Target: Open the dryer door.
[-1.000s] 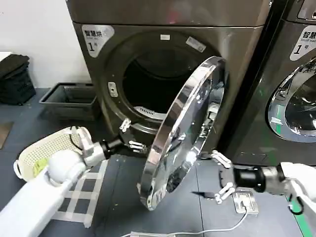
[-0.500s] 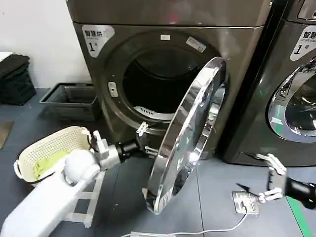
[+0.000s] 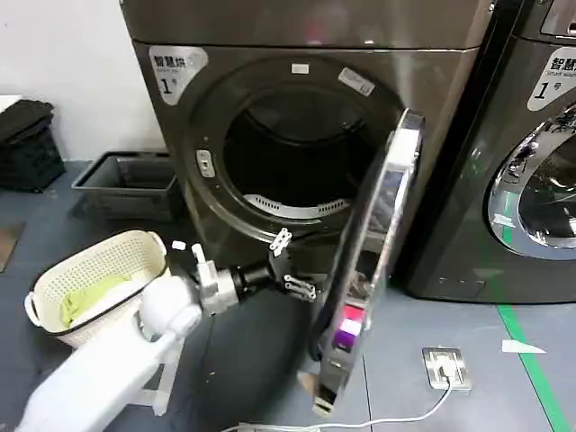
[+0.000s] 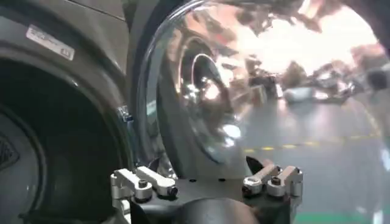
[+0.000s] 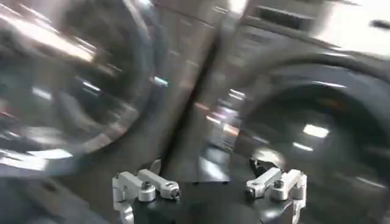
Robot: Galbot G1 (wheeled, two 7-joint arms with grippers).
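White plastic sheathes the left arm, which reaches forward from low in the head view to the left end effector (image 3: 290, 265), its fingers (image 4: 146, 181) spread apart with nothing between them, just inside the swung-out dryer door (image 3: 369, 270). The door stands almost edge-on, hinged at the right of the drum opening (image 3: 288, 153), its chrome ring catching reflections. The cream laundry basket (image 3: 94, 283) sits on the floor to the left. Farther right stands the second machine (image 3: 540, 153). The right end effector (image 5: 207, 182) is spread open before that second machine.
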